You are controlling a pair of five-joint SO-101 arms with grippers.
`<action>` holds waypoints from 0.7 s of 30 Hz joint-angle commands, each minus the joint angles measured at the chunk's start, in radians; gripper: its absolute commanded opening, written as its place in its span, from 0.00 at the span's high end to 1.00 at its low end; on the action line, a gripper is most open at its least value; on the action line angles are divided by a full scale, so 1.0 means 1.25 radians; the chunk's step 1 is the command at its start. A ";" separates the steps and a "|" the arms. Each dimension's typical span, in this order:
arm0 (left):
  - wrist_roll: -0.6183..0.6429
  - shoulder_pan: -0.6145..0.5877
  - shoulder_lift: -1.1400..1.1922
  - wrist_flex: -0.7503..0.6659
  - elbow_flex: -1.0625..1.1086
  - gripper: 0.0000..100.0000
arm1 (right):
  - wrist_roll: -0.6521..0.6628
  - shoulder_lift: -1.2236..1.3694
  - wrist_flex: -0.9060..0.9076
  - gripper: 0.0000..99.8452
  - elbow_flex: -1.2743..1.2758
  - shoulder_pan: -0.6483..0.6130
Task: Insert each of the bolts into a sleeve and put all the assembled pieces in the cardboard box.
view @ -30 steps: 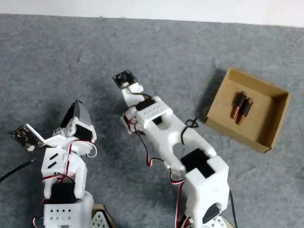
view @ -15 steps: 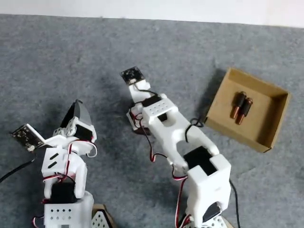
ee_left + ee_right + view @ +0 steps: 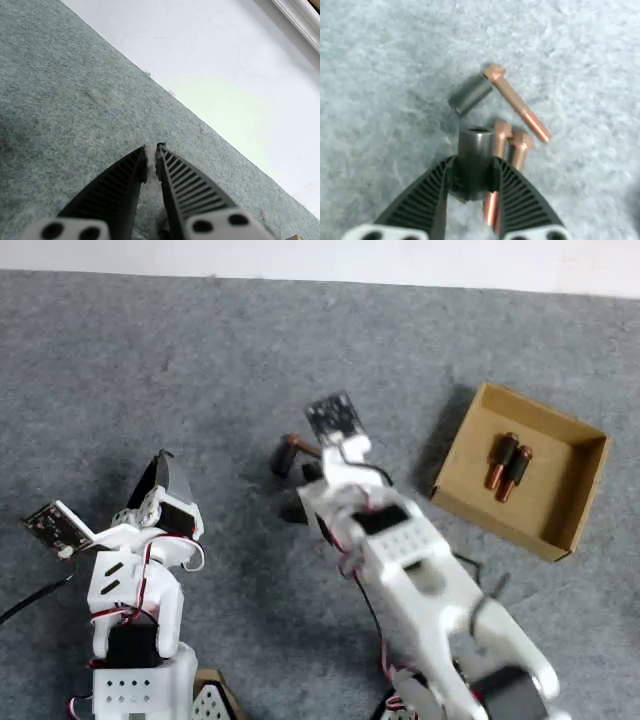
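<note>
Three bolts (image 3: 516,104), three sleeves (image 3: 470,95), two assembled pieces (image 3: 507,466)

Bolts (image 3: 517,102): glossy copper-toned metal. Sleeve (image 3: 475,155): smooth, dull dark metal. Table cover (image 3: 380,60): rough grey felt-like cloth. Box (image 3: 560,495): matt brown cardboard.

The right arm (image 3: 405,545) has swung toward the cardboard box (image 3: 452,485), exposing a loose sleeve (image 3: 292,452) on the grey mat (image 3: 150,360).
</note>
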 commanded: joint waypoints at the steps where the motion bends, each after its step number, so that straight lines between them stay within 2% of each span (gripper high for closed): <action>1: -0.002 0.051 -0.009 -0.002 -0.007 0.95 | 0.010 -0.154 -0.031 1.00 0.068 0.051; 5: -0.124 0.126 -0.008 0.004 -0.001 0.95 | 0.065 -0.300 -0.033 1.00 0.164 0.093; 9: -0.190 0.202 -0.008 0.077 -0.035 0.95 | 0.080 -0.476 -0.034 1.00 0.287 0.100; 14: -0.204 0.234 0.014 0.098 -0.091 0.95 | 0.080 -0.694 -0.031 1.00 0.436 0.131; 18: -0.228 0.361 0.190 0.091 -0.148 0.95 | 0.080 -0.844 -0.030 1.00 0.527 0.198; 21: -0.227 0.395 0.408 0.028 -0.238 0.95 | 0.080 -0.934 -0.029 1.00 0.578 0.239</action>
